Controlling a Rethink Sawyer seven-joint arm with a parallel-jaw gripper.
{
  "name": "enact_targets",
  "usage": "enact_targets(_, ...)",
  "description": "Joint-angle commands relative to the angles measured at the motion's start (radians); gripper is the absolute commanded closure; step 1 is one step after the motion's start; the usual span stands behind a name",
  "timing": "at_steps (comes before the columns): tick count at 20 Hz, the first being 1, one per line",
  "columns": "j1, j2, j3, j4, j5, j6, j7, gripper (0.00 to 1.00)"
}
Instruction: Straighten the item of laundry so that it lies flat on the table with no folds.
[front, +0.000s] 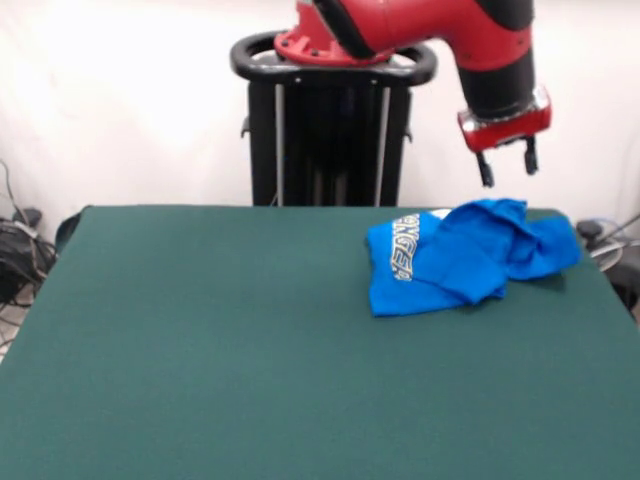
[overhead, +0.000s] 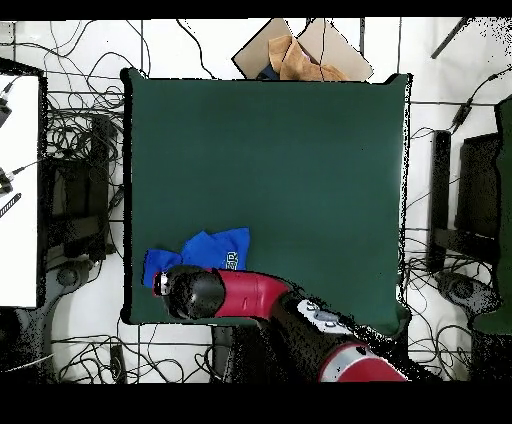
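The item of laundry is a bright blue T-shirt, crumpled and folded over itself near the table's far right corner in the front view. Part of its pale lettering shows on the left side. In the overhead view the item of laundry lies by the table's lower left edge, partly under the arm. My gripper hangs open a little above the shirt's right part, with nothing between its fingers. From above, the arm's black wrist hides the fingers. The dark green table spreads wide around the shirt.
The black pedestal stands behind the table's far edge. An open cardboard box sits beyond the table's top edge in the overhead view. Cables lie on the floor around it, and a white surface stands at the left.
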Motion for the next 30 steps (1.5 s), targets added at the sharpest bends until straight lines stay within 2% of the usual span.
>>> enact_targets(1, -0.040, -0.229, 0.058, -0.033, 0.132, 0.250, 0.184, 0.00)
enact_targets(4, -0.065, -0.287, 0.060, -0.046, 0.150, 0.346, 0.142, 0.00)
enact_targets(7, -0.075, -0.310, 0.042, -0.062, 0.147, 0.381, 0.115, 0.00)
enact_targets(10, -0.041, -0.324, -0.047, -0.125, 0.067, 0.380, 0.140, 0.00)
enact_targets(13, 0.005, -0.298, -0.145, -0.170, -0.039, 0.283, 0.196, 0.00)
enact_targets(17, 0.113, -0.210, -0.292, -0.205, -0.167, 0.117, 0.277, 0.00)
enact_targets(19, 0.136, -0.142, -0.323, -0.182, -0.168, 0.006, 0.278, 0.00)
enact_targets(23, 0.154, -0.050, -0.319, -0.148, -0.131, -0.146, 0.270, 0.00)
enact_targets(27, 0.192, 0.003, -0.343, -0.140, -0.086, -0.224, 0.267, 0.00)
enact_targets(30, 0.217, 0.011, -0.375, -0.142, -0.061, -0.236, 0.251, 0.00)
